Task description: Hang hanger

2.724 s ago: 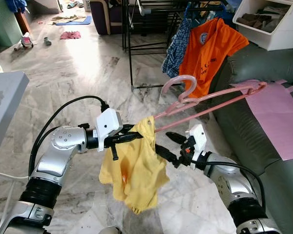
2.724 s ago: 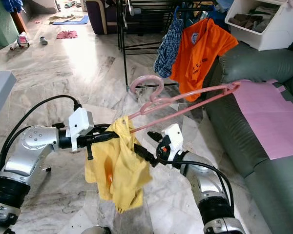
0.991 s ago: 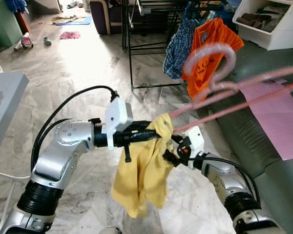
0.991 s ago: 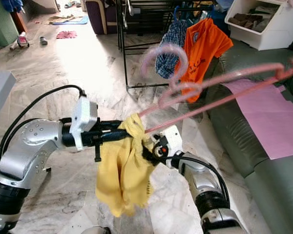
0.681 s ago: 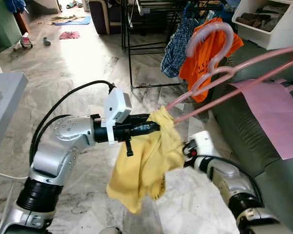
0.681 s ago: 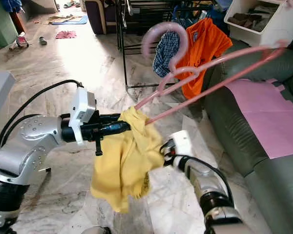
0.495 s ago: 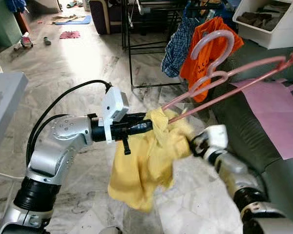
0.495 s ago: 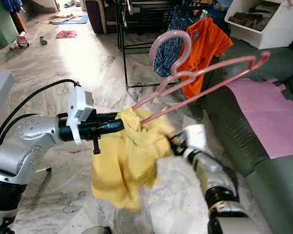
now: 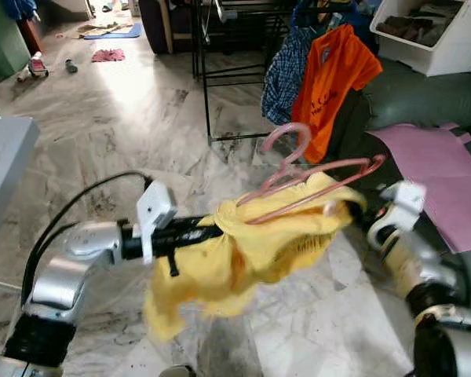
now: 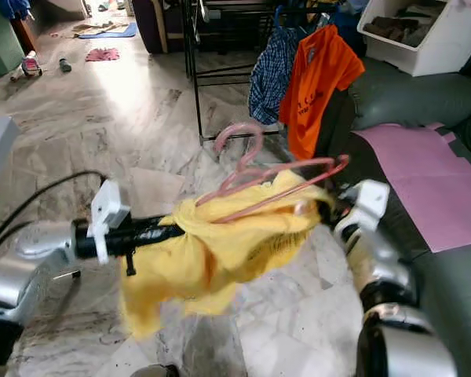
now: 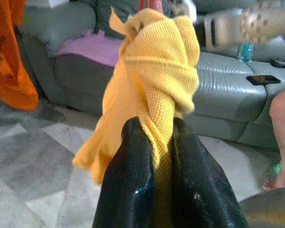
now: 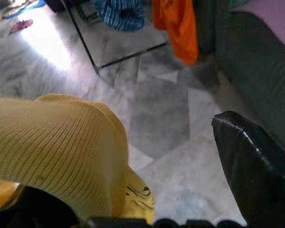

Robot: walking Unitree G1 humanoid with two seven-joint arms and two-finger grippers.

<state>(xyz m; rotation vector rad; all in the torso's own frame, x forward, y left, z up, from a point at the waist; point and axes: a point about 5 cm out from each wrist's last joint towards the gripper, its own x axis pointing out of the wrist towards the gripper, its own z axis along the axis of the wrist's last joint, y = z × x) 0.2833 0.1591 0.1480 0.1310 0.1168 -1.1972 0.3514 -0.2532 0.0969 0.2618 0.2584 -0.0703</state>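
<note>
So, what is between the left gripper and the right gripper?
In the left eye view, the yellow garment on the pink hanger spans from left gripper to right gripper.

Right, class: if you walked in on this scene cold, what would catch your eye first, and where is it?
First, the yellow garment stretched between both arms in mid-air, with a pink hanger lying along its top. The left gripper is clamped on a bunched end of it; the right gripper has the other end. Behind them, an orange shirt hangs on the drying rack beside a grey sofa.
</note>
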